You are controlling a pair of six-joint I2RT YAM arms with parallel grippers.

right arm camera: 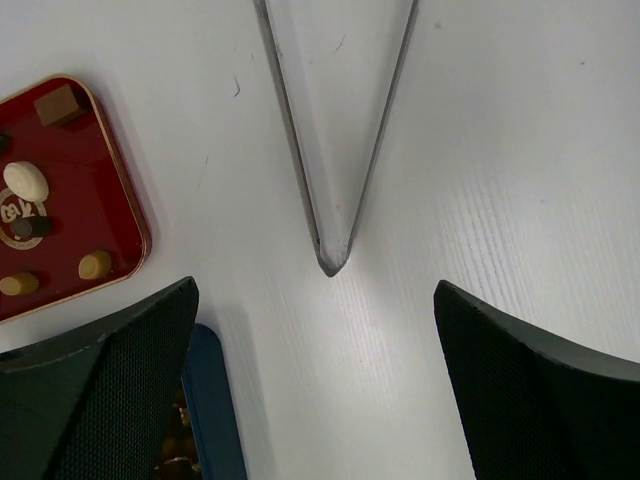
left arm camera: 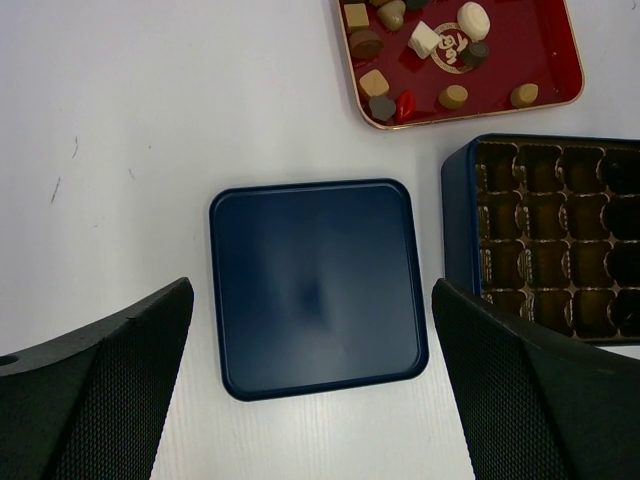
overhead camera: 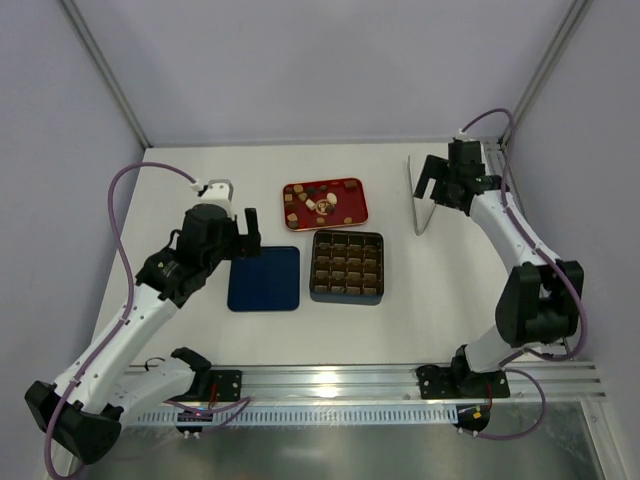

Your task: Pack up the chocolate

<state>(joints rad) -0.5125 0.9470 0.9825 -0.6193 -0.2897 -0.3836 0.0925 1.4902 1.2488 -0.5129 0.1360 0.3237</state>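
The chocolate (overhead camera: 322, 205) is several tiny tan, brown and whitish pieces lying loose in a red tray (overhead camera: 356, 186) at the table's middle back. It also shows in the left wrist view (left arm camera: 425, 40) and the right wrist view (right arm camera: 25, 182). In front of the tray stands a dark gridded box (overhead camera: 346, 267) with its cells in view (left arm camera: 560, 240). My left gripper (overhead camera: 243, 238) is open and empty, above the box's dark blue lid (left arm camera: 315, 285). My right gripper (overhead camera: 433, 185) is open and empty, right of the tray.
The blue lid (overhead camera: 264, 279) lies flat left of the box. A thin V-shaped metal piece lies on the table below my right gripper; its pointed end shows in the right wrist view (right arm camera: 340, 120). The box's blue edge (right arm camera: 215, 400) shows there too.
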